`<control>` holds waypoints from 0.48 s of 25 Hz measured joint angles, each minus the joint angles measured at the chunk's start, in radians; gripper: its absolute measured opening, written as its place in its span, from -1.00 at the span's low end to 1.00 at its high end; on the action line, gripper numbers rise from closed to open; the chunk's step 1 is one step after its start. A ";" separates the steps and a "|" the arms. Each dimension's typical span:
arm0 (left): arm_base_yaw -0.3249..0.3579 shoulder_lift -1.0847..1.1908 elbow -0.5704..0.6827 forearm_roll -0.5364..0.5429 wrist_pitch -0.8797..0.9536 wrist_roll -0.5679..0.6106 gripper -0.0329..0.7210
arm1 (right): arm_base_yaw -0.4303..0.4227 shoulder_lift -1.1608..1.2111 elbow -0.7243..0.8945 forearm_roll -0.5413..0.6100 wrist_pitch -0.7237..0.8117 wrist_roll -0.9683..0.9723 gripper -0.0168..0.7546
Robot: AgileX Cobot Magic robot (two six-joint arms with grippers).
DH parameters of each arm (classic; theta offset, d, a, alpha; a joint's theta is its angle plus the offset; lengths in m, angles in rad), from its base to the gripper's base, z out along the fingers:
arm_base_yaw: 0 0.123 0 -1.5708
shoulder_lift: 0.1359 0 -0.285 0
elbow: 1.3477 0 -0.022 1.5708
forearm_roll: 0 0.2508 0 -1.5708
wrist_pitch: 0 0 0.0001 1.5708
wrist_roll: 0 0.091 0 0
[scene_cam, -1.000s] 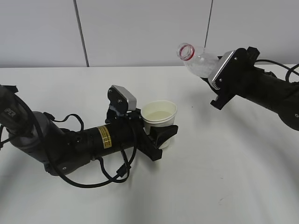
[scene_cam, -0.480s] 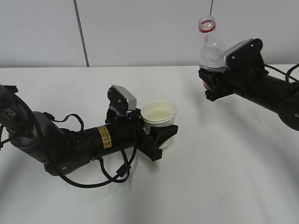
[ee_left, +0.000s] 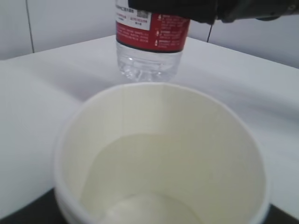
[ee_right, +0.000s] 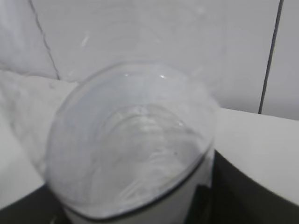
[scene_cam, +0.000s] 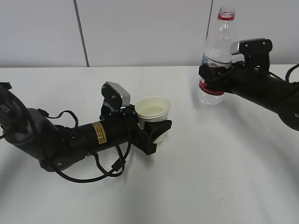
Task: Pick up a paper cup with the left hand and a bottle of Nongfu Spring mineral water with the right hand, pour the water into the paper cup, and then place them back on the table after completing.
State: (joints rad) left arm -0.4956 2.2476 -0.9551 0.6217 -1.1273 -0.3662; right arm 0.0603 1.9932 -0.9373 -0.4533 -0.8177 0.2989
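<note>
Left claw: the black left hand with a yellow label on its body is closed around the white paper cup, which is held upright between its jaws.
Cup contents: clear water is seen low inside the cup.
Table: the plain white tabletop lies under both arms.
Right claw: the black right hand is clamped on the red label band of the clear plastic water bottle, held upright with its base well above the table.
Bottle label: small white print on red is seen, too blurred to read.
Bottle neck: a red ring sits at the open mouth, above the claw.
</note>
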 joint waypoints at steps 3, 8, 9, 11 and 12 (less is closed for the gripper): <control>0.019 -0.008 0.000 0.002 -0.001 0.000 0.16 | 0.000 0.000 0.000 0.000 0.004 0.045 0.11; 0.055 -0.013 0.000 0.017 0.002 0.000 0.16 | 0.000 0.000 0.000 0.000 0.012 0.071 0.11; 0.062 -0.015 0.000 0.017 0.002 0.000 0.16 | 0.000 0.000 0.000 0.000 0.013 0.071 0.11; 0.074 -0.015 0.000 0.017 0.001 0.000 0.16 | 0.000 0.000 0.000 0.000 0.017 0.072 0.11; 0.082 -0.015 0.000 0.019 0.001 0.000 0.16 | 0.000 0.000 0.000 0.000 0.020 0.072 0.11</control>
State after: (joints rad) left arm -0.4139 2.2327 -0.9551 0.6403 -1.1262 -0.3662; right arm 0.0603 1.9932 -0.9373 -0.4533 -0.7981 0.3710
